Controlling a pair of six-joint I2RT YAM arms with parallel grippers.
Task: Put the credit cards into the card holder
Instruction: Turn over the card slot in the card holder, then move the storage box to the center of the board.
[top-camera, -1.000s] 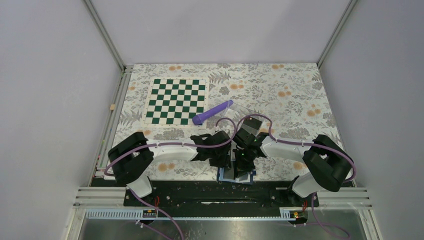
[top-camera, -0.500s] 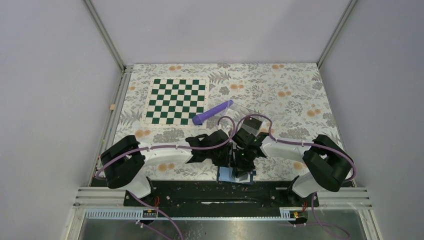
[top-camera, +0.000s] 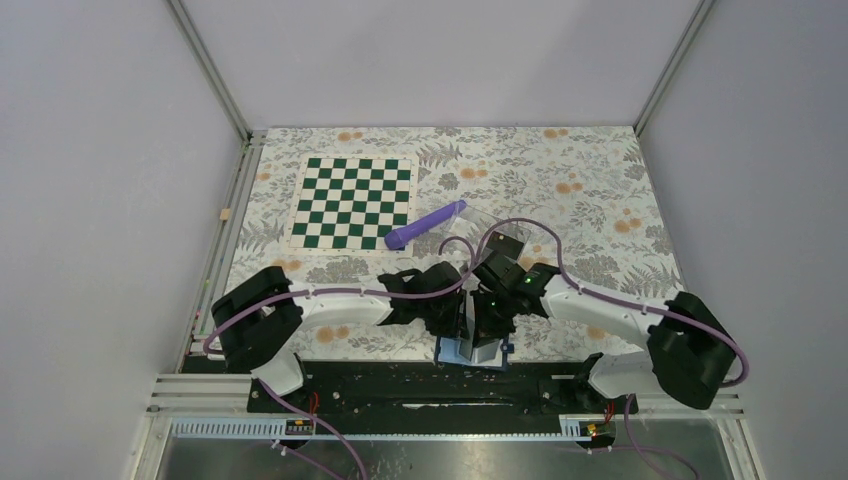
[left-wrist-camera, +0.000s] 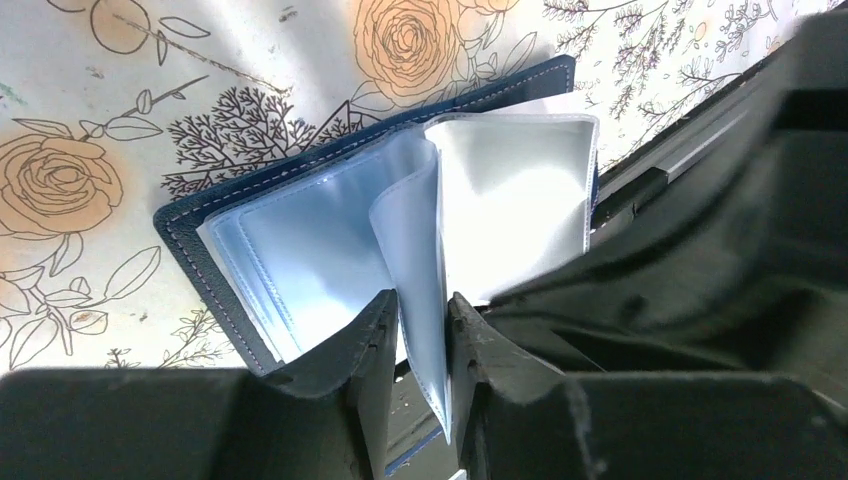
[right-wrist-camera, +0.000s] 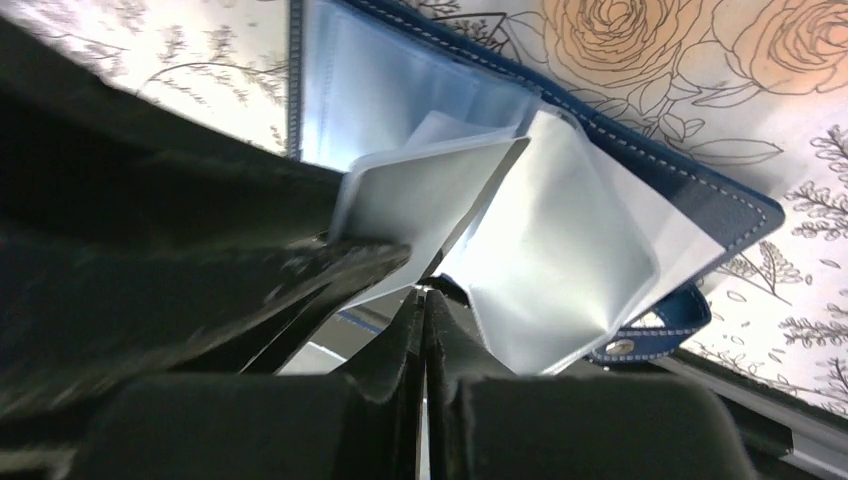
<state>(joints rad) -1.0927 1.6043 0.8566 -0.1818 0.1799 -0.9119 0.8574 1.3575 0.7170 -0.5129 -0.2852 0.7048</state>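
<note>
The left gripper (left-wrist-camera: 418, 345) clamps a sleeve (left-wrist-camera: 415, 250) of the open card holder (left-wrist-camera: 250, 250), apparently spreading its pockets, while the closed right gripper (right-wrist-camera: 425, 335) hovers above it.

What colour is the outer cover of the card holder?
Navy blue with pale stitching along its edge; the card holder shows this best in the left wrist view.
</note>
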